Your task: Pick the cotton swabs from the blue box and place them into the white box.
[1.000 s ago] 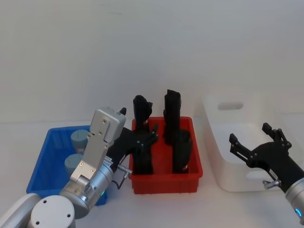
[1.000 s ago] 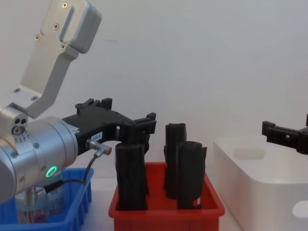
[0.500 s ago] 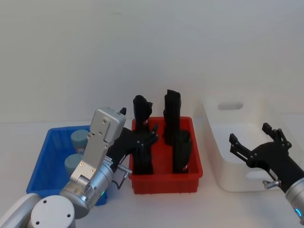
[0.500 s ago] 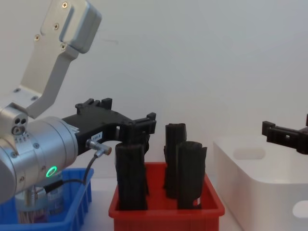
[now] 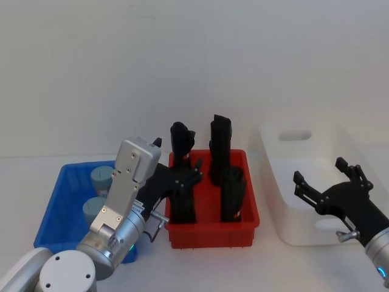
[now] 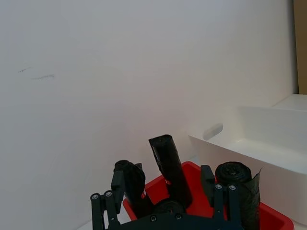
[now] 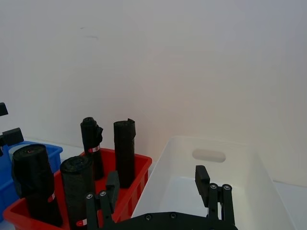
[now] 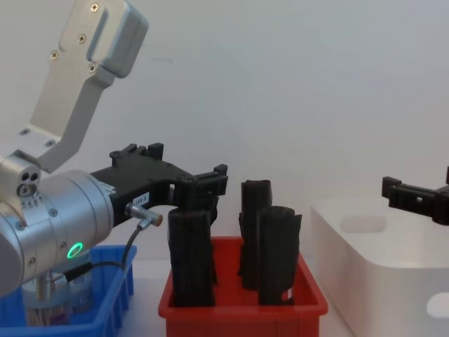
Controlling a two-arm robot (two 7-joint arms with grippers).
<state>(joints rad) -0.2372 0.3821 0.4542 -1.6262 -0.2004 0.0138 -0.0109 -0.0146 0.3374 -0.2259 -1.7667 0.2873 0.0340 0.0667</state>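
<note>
Two grey-lidded cotton swabs (image 5: 101, 176) in blue box (image 5: 51, 207); left gripper (image 5: 196, 171), right gripper (image 5: 318, 171) splayed.

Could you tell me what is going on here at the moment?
A two-armed robot is meant to move cotton swabs from the blue box into the white box. Two jars sit in the blue box. The left gripper is open and empty over the red tray's left side, by the black rolls. The right gripper hovers open and empty over the white box.
</note>
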